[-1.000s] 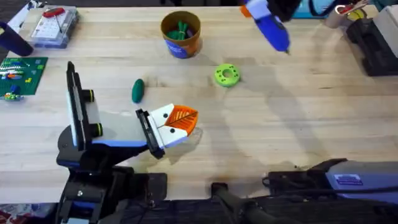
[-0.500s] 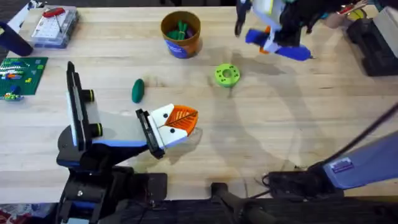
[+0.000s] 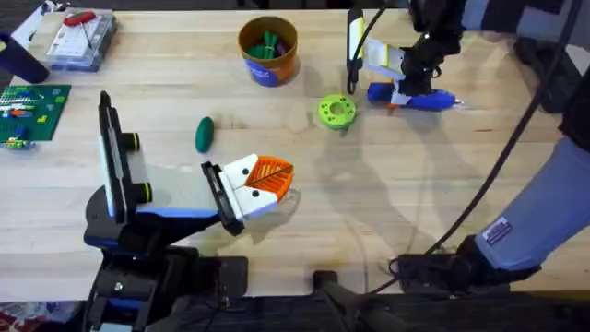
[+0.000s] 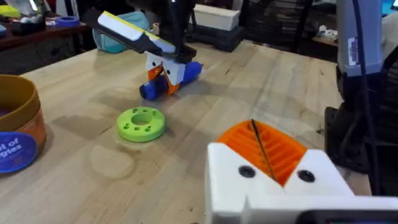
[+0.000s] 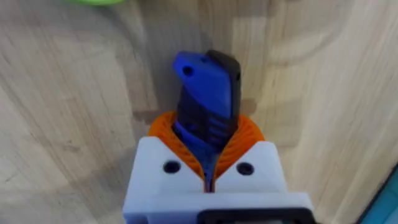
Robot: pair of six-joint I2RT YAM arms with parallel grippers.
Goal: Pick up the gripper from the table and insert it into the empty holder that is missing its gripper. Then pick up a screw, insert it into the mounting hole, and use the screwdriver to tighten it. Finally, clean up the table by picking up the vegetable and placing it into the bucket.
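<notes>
Trouble spots first, biggest down. Right gripper point(image 3: 407, 90) far out at one o'clock on the table, clamped on the screwdriver point(image 3: 422, 100), orange pads point(image 5: 247, 135) pinched round the blue body near one end. Tool lying almost flat, low over the wood or on it, hard to say which. Likely hazard: pivoting or sliding out of so off-centre a hold on any lift, or dragging the thin bit along the boards if swung before being raised. Dark cable point(image 3: 502, 166) hanging off that arm across four o'clock, a possible snag on a long reach back. Lime green disc point(image 3: 336, 112) just beside the tool at its nine o'clock, easily clipped by a sweep toward the middle. Left gripper point(image 3: 267, 177) parked at seven o'clock of centre, pads pressed together on nothing, seen edge to edge from the left wrist camera. Vegetable point(image 3: 204, 134) loose on the wood at ten o'clock of that gripper, near but apart; smooth and oval, so apt to roll or squirt free of a careless pinch. Containers next, large to small. Clear plastic box point(image 3: 81, 39) at the ten o'clock corner, lid on, white contents too small to name, small red-handled tool point(image 3: 80, 17) resting on top. Bucket point(image 3: 268, 61) at twelve o'clock, upright, open-topped, blue label band round the front, several green pieces already inside, kind not clear.
</notes>
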